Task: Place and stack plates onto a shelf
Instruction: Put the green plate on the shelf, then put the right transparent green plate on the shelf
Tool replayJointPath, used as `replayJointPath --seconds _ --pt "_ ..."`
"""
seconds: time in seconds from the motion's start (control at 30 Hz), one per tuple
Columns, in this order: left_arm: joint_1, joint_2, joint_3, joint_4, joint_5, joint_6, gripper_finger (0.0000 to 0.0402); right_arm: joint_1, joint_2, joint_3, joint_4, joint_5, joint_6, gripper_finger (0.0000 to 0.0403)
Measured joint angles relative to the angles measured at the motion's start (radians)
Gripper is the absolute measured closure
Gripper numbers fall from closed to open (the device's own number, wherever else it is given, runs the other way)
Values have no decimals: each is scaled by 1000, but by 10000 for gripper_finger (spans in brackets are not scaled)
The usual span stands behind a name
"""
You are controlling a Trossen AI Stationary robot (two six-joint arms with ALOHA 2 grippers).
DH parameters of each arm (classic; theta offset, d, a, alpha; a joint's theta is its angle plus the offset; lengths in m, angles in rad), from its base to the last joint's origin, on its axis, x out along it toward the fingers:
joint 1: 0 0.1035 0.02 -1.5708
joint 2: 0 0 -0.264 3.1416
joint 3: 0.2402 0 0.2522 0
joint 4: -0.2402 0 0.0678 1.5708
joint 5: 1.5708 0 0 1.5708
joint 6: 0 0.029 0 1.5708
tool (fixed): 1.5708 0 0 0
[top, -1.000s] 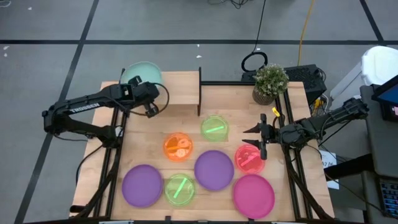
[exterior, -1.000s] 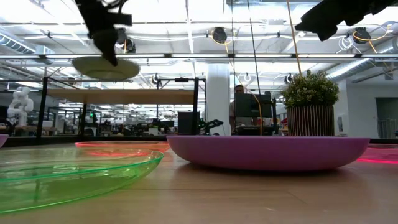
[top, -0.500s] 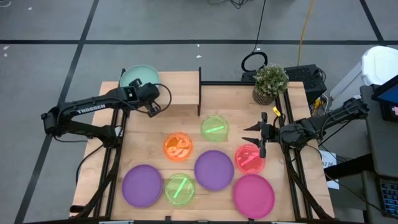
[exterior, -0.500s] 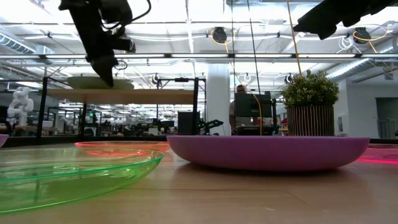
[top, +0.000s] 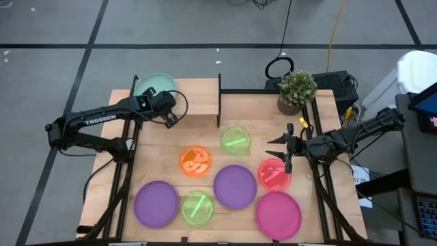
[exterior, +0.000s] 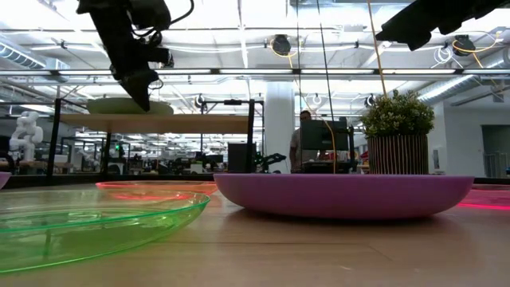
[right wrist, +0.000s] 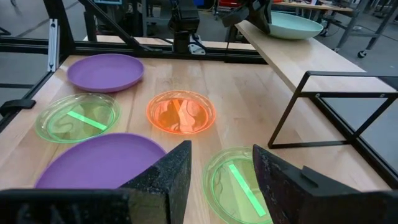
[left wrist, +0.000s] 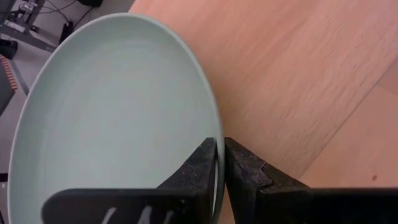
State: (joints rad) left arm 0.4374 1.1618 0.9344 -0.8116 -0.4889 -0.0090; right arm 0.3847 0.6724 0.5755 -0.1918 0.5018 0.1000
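A pale teal plate (top: 151,85) sits on the far-left corner of the light-wood shelf (top: 198,96), and my left gripper (left wrist: 219,144) is shut on it. In the low view the teal plate (exterior: 123,106) lies level on the shelf board (exterior: 191,123). My right gripper (top: 275,150) hovers open above the table's right side, next to the red-pink plate (top: 274,173), touching nothing. On the tabletop lie an orange plate (top: 195,161), two green ones (top: 235,141) (top: 197,207), two purple ones (top: 234,186) (top: 156,203) and a magenta one (top: 278,214). My left gripper pinches the teal plate's rim (left wrist: 214,124) on the side toward the shelf's front edge, one finger (left wrist: 196,165) over the inner face and one (left wrist: 245,168) outside it. The fingers slant down from above. The plate's underside rests on the shelf.
A potted plant (top: 297,92) stands at the table's far right. The shelf's black metal leg frame (top: 219,102) marks its right end, and bare board lies between it and the teal plate. The tabletop plates crowd the near half of the table.
My left gripper came down with the teal plate, still shut on its rim. The plate, hanging clear above the shelf a second ago, now rests on the board at the far-left corner and has kept still for the last half second.
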Motion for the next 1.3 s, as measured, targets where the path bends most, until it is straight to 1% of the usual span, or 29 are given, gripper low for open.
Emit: replayJointPath --seconds 0.13,0.2,0.47,0.67,0.87,1.0,1.13,1.3 --pt "0 0 0 -3 0 -1 361 0 0 0 0 0 2 250" --pt "0 0 0 -3 0 -9 351 0 0 0 0 0 8 250" --pt "0 0 0 -2 -7 -35 270 0 0 0 0 -3 13 250" --pt "-2 -7 0 1 -10 -76 236 0 0 0 0 -4 43 250" --pt "-30 -40 5 15 -39 -65 219 0 12 0 0 -6 43 250" --pt "-57 -85 4 16 -56 -56 218 0 49 0 1 -3 37 250" --pt "-91 -141 5 34 -58 -56 218 -12 118 0 78 -5 1 250" --pt "-162 -209 5 93 -58 -48 218 -26 242 1 188 -8 -90 250"
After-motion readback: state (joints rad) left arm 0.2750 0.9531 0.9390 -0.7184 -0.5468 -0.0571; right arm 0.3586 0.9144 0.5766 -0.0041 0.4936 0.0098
